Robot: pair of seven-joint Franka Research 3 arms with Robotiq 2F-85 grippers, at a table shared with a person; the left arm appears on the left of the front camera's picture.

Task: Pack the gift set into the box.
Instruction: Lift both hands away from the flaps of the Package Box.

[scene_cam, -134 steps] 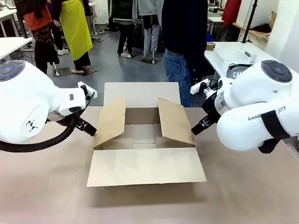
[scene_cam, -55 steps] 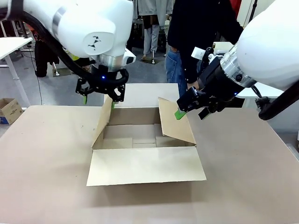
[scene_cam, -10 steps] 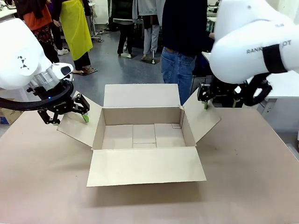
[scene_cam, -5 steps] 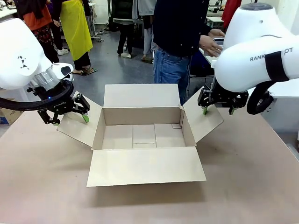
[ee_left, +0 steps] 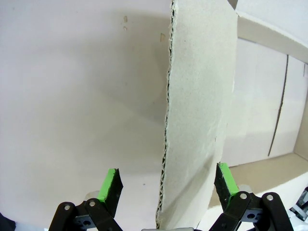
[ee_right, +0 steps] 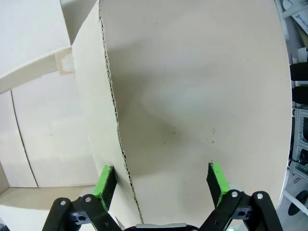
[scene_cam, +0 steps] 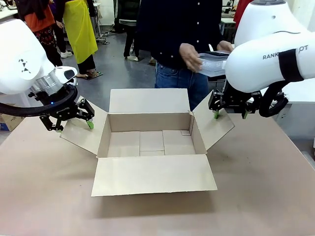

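Four flaps open on the big brown box (scene_cam: 127,140), guys, and it's sitting right in the middle of the table (scene_cam: 261,196) with a bare inside. Its near flap (scene_cam: 153,176) slopes toward the camera, the far one (scene_cam: 149,101) sticks up, and both side flaps lean outward. Left gripper (ee_left: 167,166) is at the box's left flap (scene_cam: 87,133), fingers spread wide, with the cardboard edge running between them, so no pinch there. Right gripper (ee_right: 161,165) is pretty much the same deal at the right flap (scene_cam: 210,129): fingers well apart, flap edge in the gap. Can't tell from these if any pad actually touches cardboard. Across the table a person in a dark buttoned top (scene_cam: 172,27) and jeans has both hands up by the right arm, holding a pale, kinda see-through item (scene_cam: 212,64); too blurry to say if it's the gift set's tray. Way behind, somebody's standing in a bright yellow apron (scene_cam: 81,29).
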